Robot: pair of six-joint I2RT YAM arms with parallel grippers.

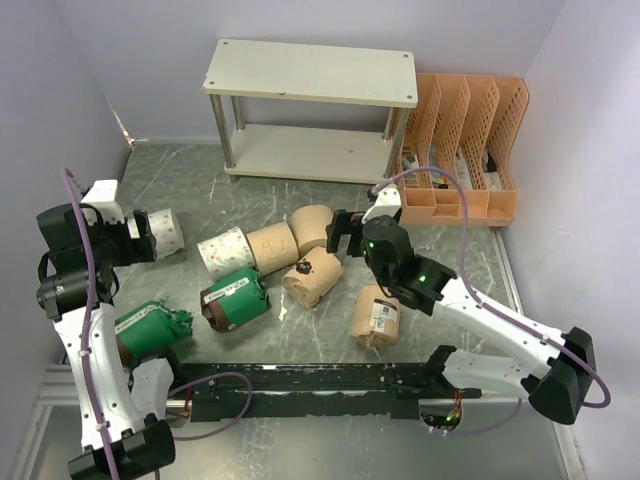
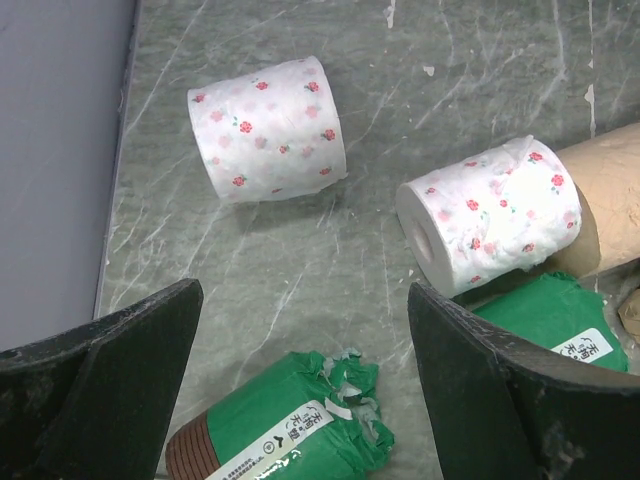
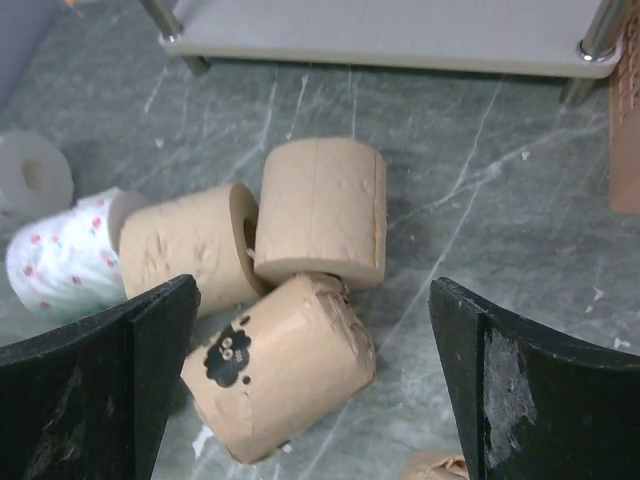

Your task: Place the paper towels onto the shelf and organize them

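Low in left-wrist view, a green roll (image 2: 290,430) is cropped; left gripper (image 2: 302,320) and right gripper (image 3: 312,300) gape empty.

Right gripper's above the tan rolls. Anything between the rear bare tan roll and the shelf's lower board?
Nothing visible. Only bare table lies between that bare tan roll and the lower board of the shelf.
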